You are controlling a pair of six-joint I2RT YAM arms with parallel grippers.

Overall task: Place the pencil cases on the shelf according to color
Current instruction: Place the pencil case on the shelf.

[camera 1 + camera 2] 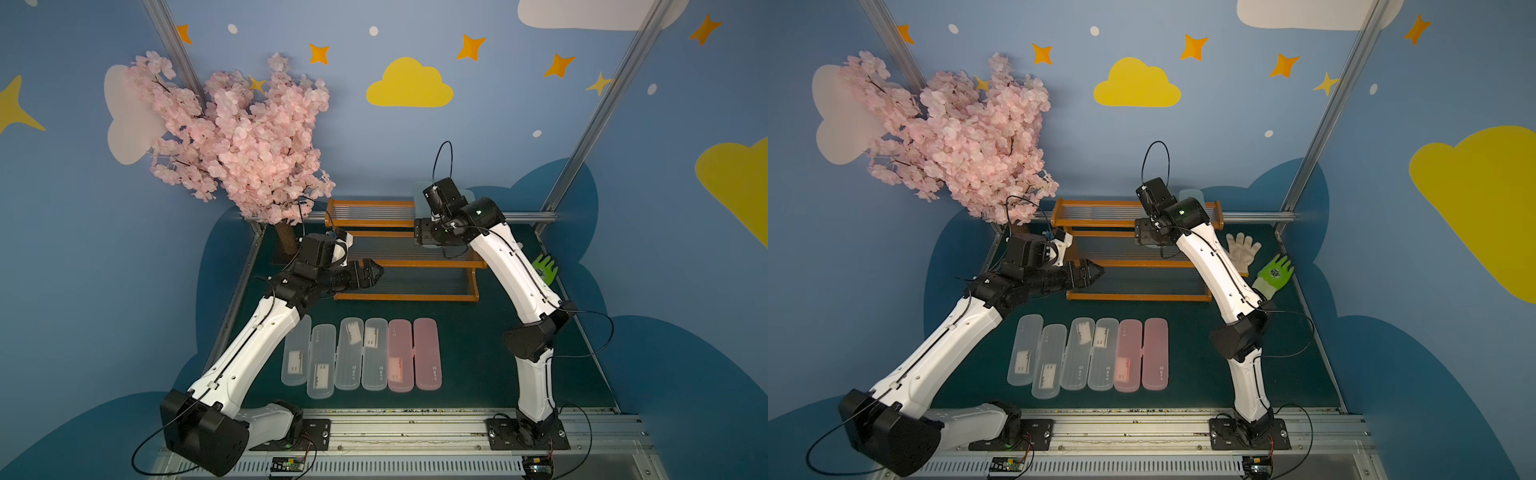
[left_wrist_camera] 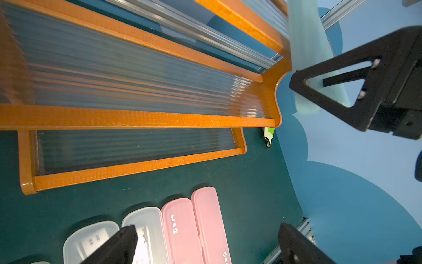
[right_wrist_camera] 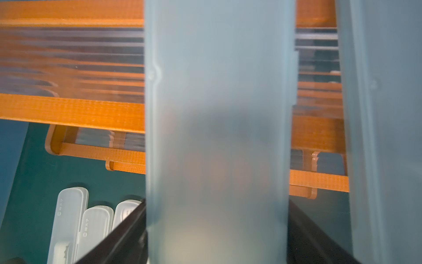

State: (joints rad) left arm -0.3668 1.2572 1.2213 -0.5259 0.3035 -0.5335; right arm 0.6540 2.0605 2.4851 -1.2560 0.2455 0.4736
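Though right gripper (image 3: 217,201) jaws flank pale blue translucent plastic pencil case (image 3: 217,91) by top tier of orange-framed ribbed shelf (image 1: 370,203), grip unclear (pic blurred, ends cut off); left gripper (image 2: 206,228) jaws wide.

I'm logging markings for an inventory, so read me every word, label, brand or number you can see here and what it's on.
"猫太子", as best it reads, beside a small round logo: on the pink pencil case.
Same print, less sharp: on the clear pencil case.
Print on the white labels inside the clear cases: too blurred to read.
Badge on the green glove: too small to read.
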